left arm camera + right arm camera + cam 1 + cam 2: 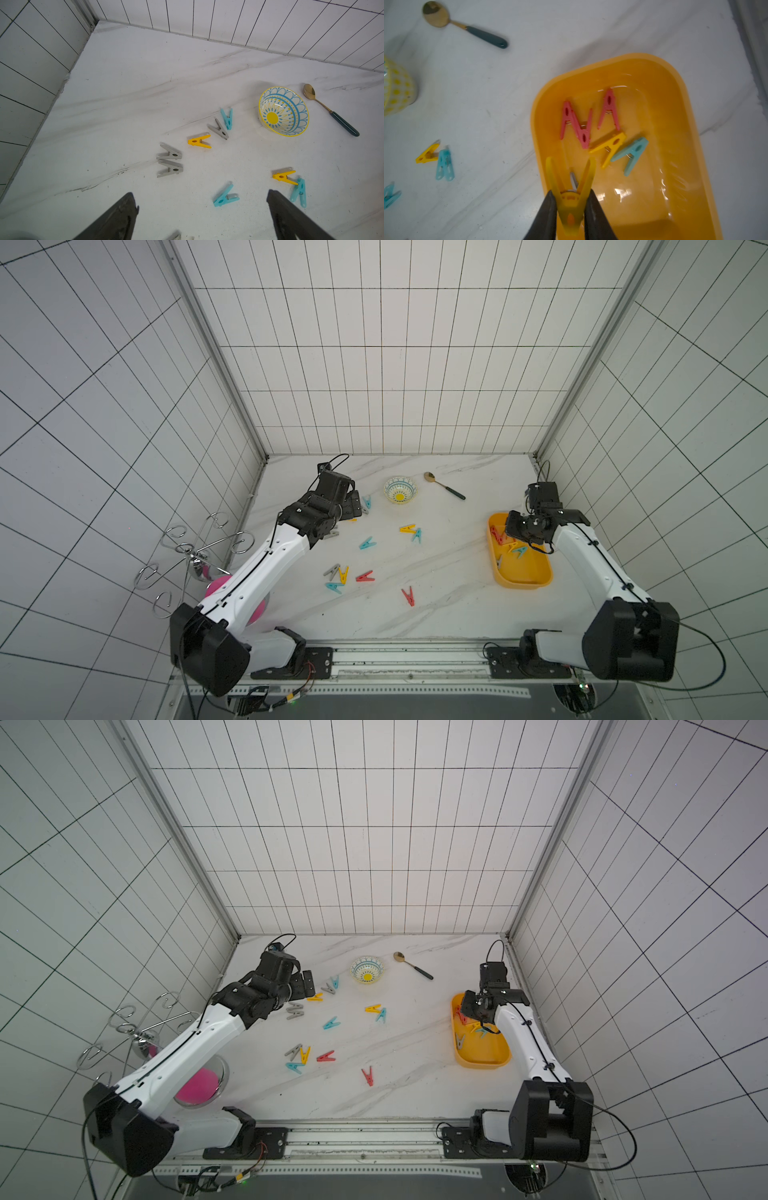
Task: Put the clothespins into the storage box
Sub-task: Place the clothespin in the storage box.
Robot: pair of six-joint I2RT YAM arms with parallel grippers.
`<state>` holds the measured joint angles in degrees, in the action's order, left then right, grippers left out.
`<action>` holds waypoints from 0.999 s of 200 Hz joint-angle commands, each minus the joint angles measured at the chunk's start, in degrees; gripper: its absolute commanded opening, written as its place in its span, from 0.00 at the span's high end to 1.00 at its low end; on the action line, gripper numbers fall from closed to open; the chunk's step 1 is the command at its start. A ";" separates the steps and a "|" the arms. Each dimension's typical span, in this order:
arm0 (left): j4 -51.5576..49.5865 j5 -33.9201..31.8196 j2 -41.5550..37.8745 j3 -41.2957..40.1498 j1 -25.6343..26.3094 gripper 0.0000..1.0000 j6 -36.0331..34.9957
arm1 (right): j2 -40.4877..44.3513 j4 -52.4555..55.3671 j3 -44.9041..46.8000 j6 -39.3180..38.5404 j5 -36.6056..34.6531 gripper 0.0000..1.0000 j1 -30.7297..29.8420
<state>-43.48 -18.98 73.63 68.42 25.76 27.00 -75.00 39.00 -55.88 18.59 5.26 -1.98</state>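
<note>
The right jaws pinch a yellow peg [569,205] with the box [664,116] just ahead and beneath, so releasing this near its rim may bounce the peg onto the tabletop [488,93]; the left jaws gape empty

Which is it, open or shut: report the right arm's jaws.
Shut: the right gripper's jaws pinch a yellow plastic clothespin above the shallow yellow plastic storage box.

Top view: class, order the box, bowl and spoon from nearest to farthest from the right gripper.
1. Box, under the right gripper.
2. Spoon, farther back, toward the middle.
3. Bowl, just past the spoon, back centre.
</note>
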 commanded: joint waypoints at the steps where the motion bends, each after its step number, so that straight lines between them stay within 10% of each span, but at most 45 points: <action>1: 1.52 1.20 -0.60 0.10 -0.11 0.01 -0.70 | -0.51 0.94 4.85 4.89 1.87 0.76 4.59; 200: 4.06 1.76 3.96 3.01 -0.23 0.01 -1.65 | -26.58 -5.18 -12.38 -3.20 -6.58 0.72 9.10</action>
<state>-40.84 -16.67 76.97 69.93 25.76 25.91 -98.63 32.36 -64.60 17.69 1.32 7.38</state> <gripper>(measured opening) 0.989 0.277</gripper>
